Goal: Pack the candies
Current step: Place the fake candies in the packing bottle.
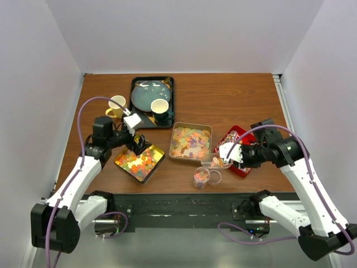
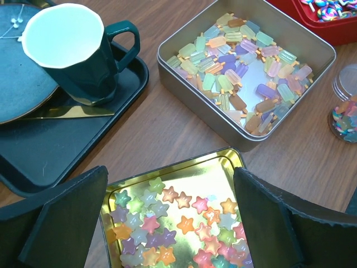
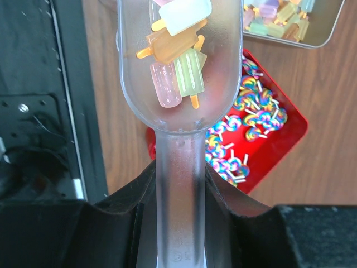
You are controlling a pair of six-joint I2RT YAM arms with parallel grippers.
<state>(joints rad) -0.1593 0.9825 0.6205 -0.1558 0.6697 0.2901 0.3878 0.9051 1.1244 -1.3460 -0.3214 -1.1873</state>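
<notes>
The right pincer is clamping a clear scoop by its handle, with candies lying in its bowl just ahead, near the worktop's near edge. The left pincer is gaping wide over star candies in a gold tin.

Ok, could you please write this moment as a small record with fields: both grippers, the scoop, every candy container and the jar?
left gripper: open, above the gold tin
gold tin contents: star candies, mixed colours
right gripper: shut on the handle of the clear scoop
scoop load: a few popsicle candies
silver tin: many pastel popsicle candies
red tray: striped lollipop candies
jar: upright, near the table's front edge, some candies inside
</notes>
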